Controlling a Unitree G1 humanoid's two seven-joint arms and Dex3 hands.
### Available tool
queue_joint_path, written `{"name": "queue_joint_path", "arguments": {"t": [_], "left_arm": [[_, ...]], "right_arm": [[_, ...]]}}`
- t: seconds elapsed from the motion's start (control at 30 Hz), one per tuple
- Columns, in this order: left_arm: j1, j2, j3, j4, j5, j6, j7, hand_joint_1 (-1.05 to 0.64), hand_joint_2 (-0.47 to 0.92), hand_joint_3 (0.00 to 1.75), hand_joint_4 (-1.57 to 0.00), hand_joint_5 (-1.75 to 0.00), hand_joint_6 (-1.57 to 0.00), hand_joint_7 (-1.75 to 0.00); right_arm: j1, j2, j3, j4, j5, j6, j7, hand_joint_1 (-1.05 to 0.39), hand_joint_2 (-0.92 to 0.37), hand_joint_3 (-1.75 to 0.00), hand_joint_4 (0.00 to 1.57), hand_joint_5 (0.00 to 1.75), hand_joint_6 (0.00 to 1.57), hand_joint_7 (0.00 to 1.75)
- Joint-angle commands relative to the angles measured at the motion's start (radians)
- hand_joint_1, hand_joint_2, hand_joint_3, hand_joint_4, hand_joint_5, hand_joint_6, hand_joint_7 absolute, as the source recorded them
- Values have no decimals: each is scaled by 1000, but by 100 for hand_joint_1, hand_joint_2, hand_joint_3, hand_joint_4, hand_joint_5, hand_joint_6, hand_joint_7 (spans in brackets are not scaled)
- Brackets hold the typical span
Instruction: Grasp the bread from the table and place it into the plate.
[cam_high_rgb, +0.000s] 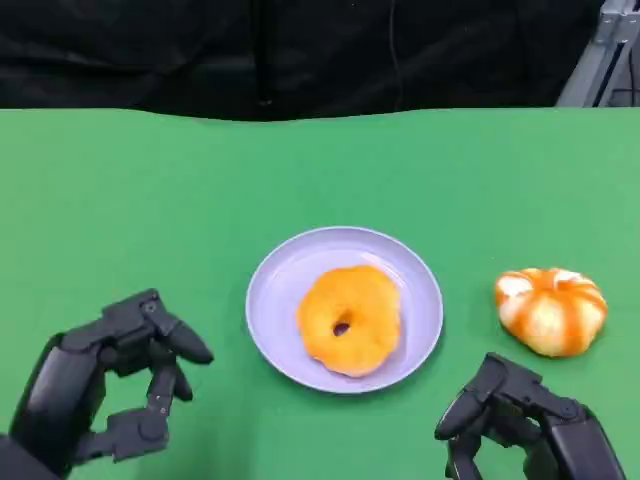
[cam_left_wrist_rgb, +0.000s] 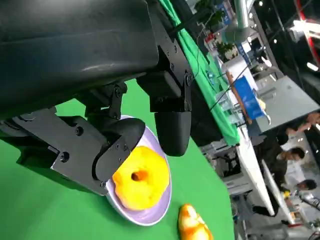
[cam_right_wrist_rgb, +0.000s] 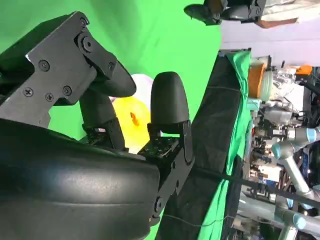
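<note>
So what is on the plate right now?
One yellow ring-shaped bread lies in the lilac plate. The plate surface under it is covered, so unseen.

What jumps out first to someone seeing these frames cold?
The yellow ring-shaped bread lying in the round lavender plate at the middle of the green table. Next, the orange-and-white round bun on the cloth to the plate's right, apart from it. The black left hand and black right hand sit low at the near edge, holding nothing.
</note>
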Motion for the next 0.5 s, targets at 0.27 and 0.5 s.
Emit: {"name": "queue_joint_path", "arguments": {"t": [0.27,0.5], "left_arm": [[14,-60,8,48,-41,4,-9,-6,36,146,-86,-175,-78,-160],[17,-60,5,48,-53,2,-27,-7,37,144,-86,-175,-77,-161]], "right_arm": [[6,-6,-23,-12,23,0,9,-2,-33,-140,66,173,66,152],[1,-6,-18,-12,15,2,6,-2,-31,-143,67,175,66,154]]}}
